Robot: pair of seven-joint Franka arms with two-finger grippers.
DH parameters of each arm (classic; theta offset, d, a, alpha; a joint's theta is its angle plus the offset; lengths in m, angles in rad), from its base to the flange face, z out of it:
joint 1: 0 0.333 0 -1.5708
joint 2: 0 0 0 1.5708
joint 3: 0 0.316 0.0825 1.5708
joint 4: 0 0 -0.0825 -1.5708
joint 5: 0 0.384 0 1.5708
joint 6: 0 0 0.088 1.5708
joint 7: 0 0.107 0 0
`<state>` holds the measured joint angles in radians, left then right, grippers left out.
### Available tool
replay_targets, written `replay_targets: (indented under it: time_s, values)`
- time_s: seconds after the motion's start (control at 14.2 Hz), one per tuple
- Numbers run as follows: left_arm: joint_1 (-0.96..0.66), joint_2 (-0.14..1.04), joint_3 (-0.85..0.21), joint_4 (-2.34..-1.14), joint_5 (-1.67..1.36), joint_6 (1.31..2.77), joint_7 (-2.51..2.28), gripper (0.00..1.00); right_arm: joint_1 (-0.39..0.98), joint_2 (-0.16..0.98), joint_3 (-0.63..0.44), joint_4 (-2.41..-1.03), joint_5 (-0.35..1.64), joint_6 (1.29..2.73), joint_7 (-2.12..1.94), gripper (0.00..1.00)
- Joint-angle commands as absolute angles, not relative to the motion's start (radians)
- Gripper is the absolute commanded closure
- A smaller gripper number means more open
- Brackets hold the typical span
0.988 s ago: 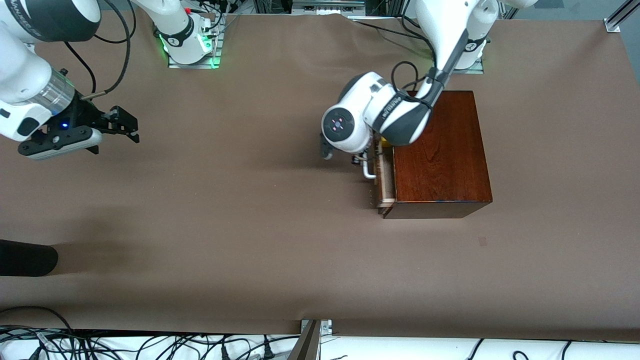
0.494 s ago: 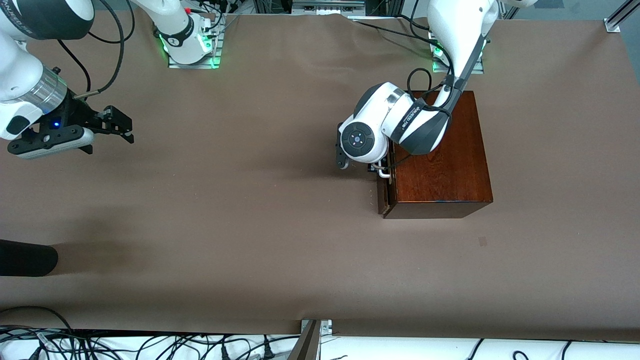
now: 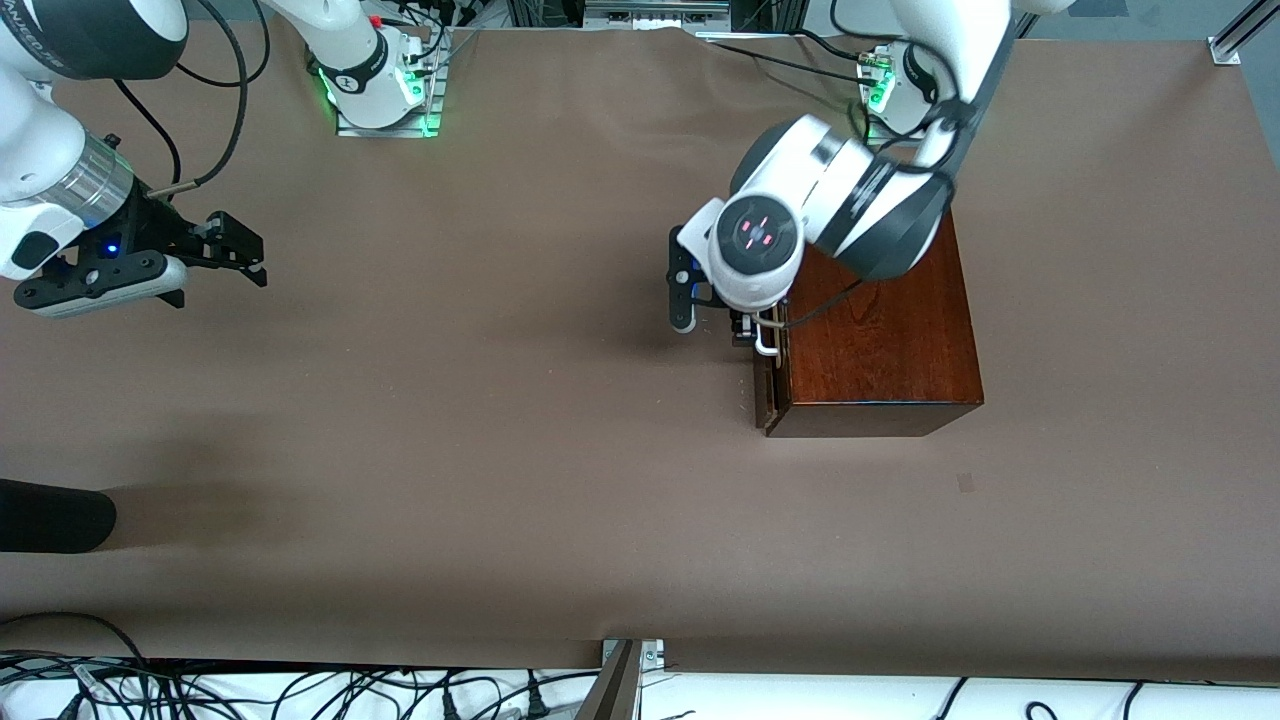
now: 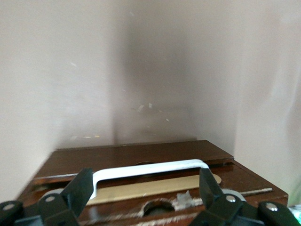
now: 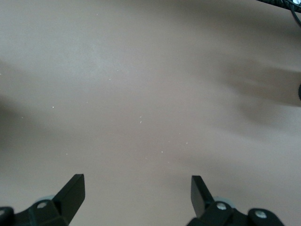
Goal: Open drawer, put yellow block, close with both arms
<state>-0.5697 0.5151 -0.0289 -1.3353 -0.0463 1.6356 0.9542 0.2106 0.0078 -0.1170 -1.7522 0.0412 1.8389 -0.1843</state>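
Observation:
The mahogany box stands at the left arm's end of the table. Its drawer is pushed in, the dark front nearly flush with the box. My left gripper is at the white bar handle, mostly hidden under the wrist. In the left wrist view the handle lies between the open left gripper's spread fingers, not clamped. The yellow block is hidden. My right gripper hangs open over bare table at the right arm's end, and the right gripper holds nothing.
A dark rounded object pokes in at the table's edge, nearer to the front camera than the right gripper. Cables run along the near edge. The arm bases stand at the back of the brown table.
The drawer, part open with a bit of yellow showing a second ago, has slid shut. The left arm's wrist has lifted and turned at the handle. The right gripper drifted slightly outward, then stopped.

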Motion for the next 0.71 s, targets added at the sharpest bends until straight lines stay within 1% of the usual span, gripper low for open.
replay_targets:
  time_s: [0.0,0.21,0.35,0.49,0.64]
  values:
    - [-0.508,0.512,0.0,-1.203,-0.058,1.525,0.962,0.0,0.202,0.006,-0.115,-1.74,0.026,1.822,-0.166,0.0]
    - [-0.433,0.512,0.018,-1.083,0.072,1.493,0.966,0.0,0.202,0.006,-0.115,-1.74,0.026,1.824,-0.166,0.0]
    - [-0.361,0.512,0.04,-1.051,0.071,1.43,0.966,0.0,0.202,0.006,-0.115,-1.74,0.026,1.824,-0.166,0.0]
    - [-0.309,0.476,0.043,-1.083,0.071,1.425,0.959,0.0,0.202,0.006,-0.115,-1.74,0.026,1.824,-0.166,0.0]
    - [-0.211,0.372,0.04,-1.266,0.037,1.486,0.922,0.0,0.203,0.006,-0.115,-1.74,0.026,1.822,-0.166,0.0]
